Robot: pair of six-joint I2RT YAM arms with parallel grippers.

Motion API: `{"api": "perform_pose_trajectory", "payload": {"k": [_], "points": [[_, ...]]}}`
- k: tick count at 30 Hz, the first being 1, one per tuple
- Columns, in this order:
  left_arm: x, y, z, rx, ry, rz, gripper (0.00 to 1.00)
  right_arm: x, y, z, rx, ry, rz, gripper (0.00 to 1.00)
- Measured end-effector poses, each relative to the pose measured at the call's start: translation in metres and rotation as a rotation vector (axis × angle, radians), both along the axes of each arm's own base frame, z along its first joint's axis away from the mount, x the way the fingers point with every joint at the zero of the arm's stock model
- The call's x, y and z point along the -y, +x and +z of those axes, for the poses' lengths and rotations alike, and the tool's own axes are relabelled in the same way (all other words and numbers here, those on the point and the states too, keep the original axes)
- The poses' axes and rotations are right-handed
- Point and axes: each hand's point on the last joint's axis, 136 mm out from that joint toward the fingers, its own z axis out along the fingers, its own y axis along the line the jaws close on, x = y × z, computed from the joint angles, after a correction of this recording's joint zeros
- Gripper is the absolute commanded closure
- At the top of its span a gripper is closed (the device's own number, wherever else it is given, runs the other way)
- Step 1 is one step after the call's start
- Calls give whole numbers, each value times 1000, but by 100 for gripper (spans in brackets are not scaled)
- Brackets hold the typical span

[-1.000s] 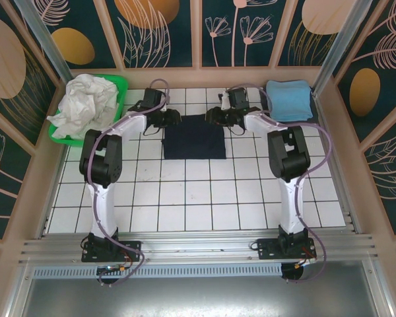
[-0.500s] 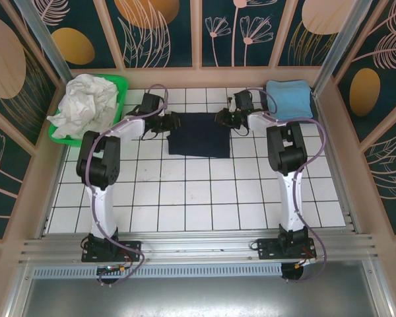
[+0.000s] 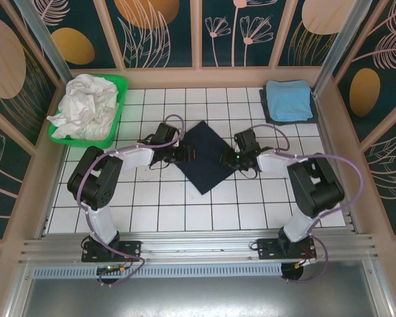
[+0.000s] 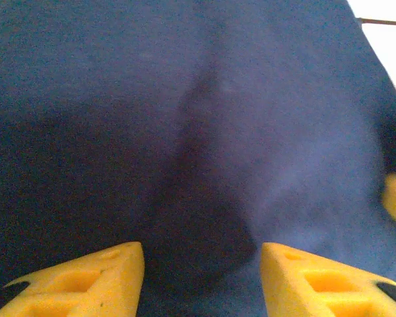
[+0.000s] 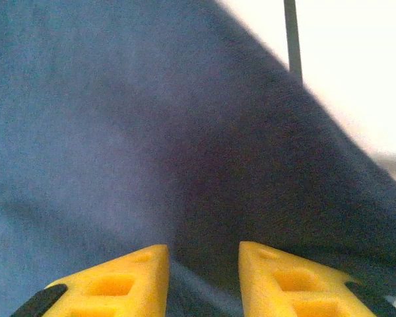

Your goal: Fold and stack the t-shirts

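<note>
The folded dark navy t-shirt (image 3: 206,162) lies turned like a diamond on the middle of the tiled table. My left gripper (image 3: 187,154) is at its left corner and my right gripper (image 3: 227,160) at its right corner. In the left wrist view the yellow fingers (image 4: 92,281) straddle bunched navy cloth (image 4: 198,132), with the left gripper (image 4: 201,277) half open over it. In the right wrist view the right gripper (image 5: 203,277) is part open over the same cloth (image 5: 119,132). A folded light blue t-shirt (image 3: 288,100) rests at the back right. A crumpled white t-shirt (image 3: 86,104) fills the basket.
The green plastic basket (image 3: 121,84) stands at the back left corner. White tiles (image 3: 185,205) stretch bare in front of the navy shirt. Wooden walls (image 3: 346,172) border the table on both sides and at the back.
Both grippers have pulled the navy shirt from the back row toward the table's middle. It has turned from square-on to a diamond. Both arms have swung nearer and lower.
</note>
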Motion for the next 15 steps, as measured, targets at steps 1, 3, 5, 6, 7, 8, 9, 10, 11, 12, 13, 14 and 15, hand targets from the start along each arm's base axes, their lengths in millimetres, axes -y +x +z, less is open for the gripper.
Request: {"api": "perform_pose_trajectory", "payload": {"k": [1,3,5,6,7,8,9,10,11,12,13,14,15], "points": [[1,5,-2,-1,11,0,51,2,-9,4,-4,-4,0,60],[5,22,-1,16,31,2,52,9,-14,16,14,-8,-17,60],[11,43,0,38,42,0,52,15,-3,30,59,-3,-39,61],[14,55,-1,51,50,-1,52,16,6,35,79,-8,-46,62],[15,64,-2,60,57,-1,51,17,16,38,93,-13,-54,62],[16,72,-3,69,64,-3,50,17,25,39,101,-16,-60,63],[17,78,-3,77,69,-7,49,15,35,37,107,-22,-62,63],[18,85,-2,87,73,-11,47,13,43,33,109,-28,-61,63],[18,90,-2,96,76,-15,46,12,46,27,105,-31,-60,63],[19,95,-1,105,78,-21,44,11,46,17,88,-38,-57,63],[20,99,-1,112,82,-26,43,11,42,8,68,-48,-52,63],[20,104,0,117,84,-30,42,11,37,0,50,-55,-47,64],[21,108,1,121,86,-35,41,10,30,-8,34,-59,-40,64]]}}
